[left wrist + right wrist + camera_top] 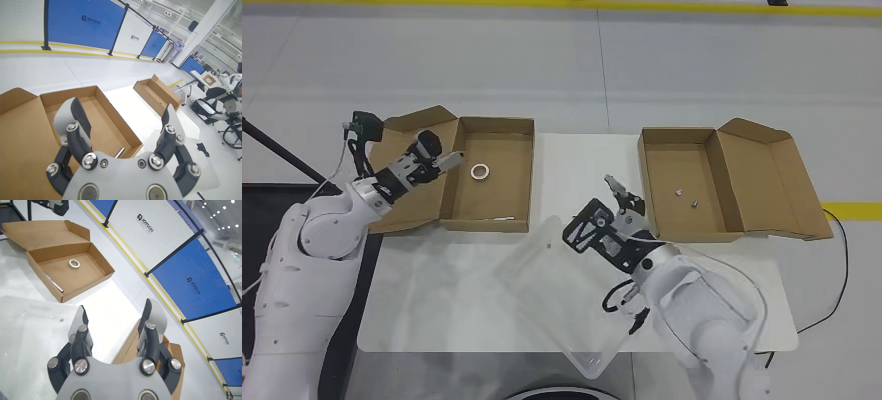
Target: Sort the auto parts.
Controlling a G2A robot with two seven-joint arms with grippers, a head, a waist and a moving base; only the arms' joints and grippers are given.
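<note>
Nearly done, I'd judge. Table point(572, 160) carries left box point(497, 200), right box point(682, 215), and clear tray point(552, 290) between. My left gripper point(122, 104) hangs over left box, right gripper point(115, 308) near right box; both released, holding nothing. Ring point(480, 172) and rod point(54, 283) sit in left box, small parts point(695, 201) in right. Speck point(61, 319) on tray: possibly one part left.

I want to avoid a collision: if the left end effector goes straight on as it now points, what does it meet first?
The left end effector likely meets the left box floor near the ring; depth is unclear.
</note>
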